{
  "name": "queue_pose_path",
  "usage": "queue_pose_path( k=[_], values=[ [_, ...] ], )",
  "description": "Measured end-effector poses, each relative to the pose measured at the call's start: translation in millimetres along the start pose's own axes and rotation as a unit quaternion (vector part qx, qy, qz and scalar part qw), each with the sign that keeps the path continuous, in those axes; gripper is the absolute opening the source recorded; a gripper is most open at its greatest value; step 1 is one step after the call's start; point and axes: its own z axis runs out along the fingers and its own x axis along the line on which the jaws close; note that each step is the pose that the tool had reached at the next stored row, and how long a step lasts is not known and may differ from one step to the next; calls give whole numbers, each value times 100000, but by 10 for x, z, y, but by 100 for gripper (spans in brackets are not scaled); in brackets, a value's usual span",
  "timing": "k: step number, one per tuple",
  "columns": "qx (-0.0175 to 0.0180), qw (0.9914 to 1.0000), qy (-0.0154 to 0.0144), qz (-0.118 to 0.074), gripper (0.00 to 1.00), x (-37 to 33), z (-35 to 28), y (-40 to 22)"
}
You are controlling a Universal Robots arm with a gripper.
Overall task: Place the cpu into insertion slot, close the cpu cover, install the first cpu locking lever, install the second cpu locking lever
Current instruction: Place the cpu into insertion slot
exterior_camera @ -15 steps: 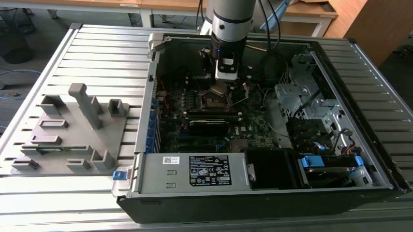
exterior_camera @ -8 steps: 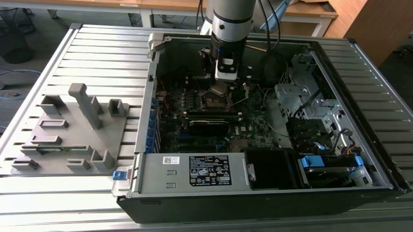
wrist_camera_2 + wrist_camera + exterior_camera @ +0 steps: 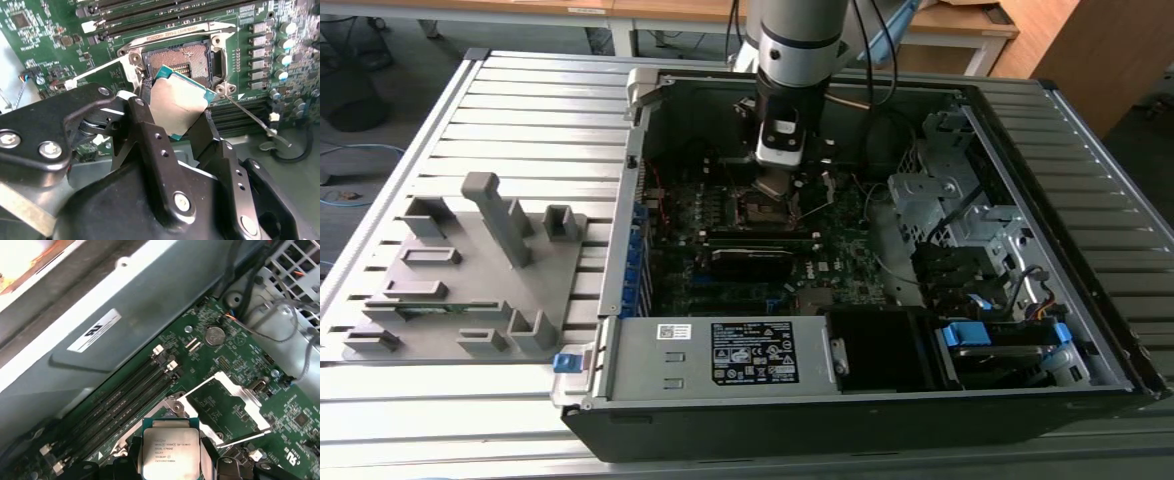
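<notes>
My gripper [image 3: 177, 107] is shut on the cpu [image 3: 176, 101], a flat silver-grey square with a green edge, pinched at two opposite sides. The chip hangs tilted just above the insertion slot [image 3: 184, 57], whose dark pin field lies bare inside a silver rim. In the first wrist view the cpu [image 3: 170, 452] sits between the black fingers [image 3: 223, 469], and the cpu cover [image 3: 232, 384] stands swung open beyond it. Two thin locking levers [image 3: 95, 71] [image 3: 250, 116] stick out unlatched on either side of the slot. In the exterior view the gripper [image 3: 774, 188] hovers over the slot [image 3: 765, 208] inside the computer case.
Black memory slots [image 3: 125, 390] run beside the socket. The case wall [image 3: 634, 200], a drive cage [image 3: 947, 190] and loose cables [image 3: 907, 150] surround the board. A power supply [image 3: 720, 350] fills the case front. A grey fixture tray [image 3: 467, 270] lies at the exterior view's left.
</notes>
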Motion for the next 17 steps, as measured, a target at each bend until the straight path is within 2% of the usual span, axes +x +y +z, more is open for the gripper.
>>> queue_pose_path(
  k=[4,12,17],
  values=[
    [-42,99974,-180,2288,54,0,2,0],
    [-53,99964,-220,2680,54,0,3,0],
    [-101,99851,-445,5444,54,0,5,-1]
  ],
)
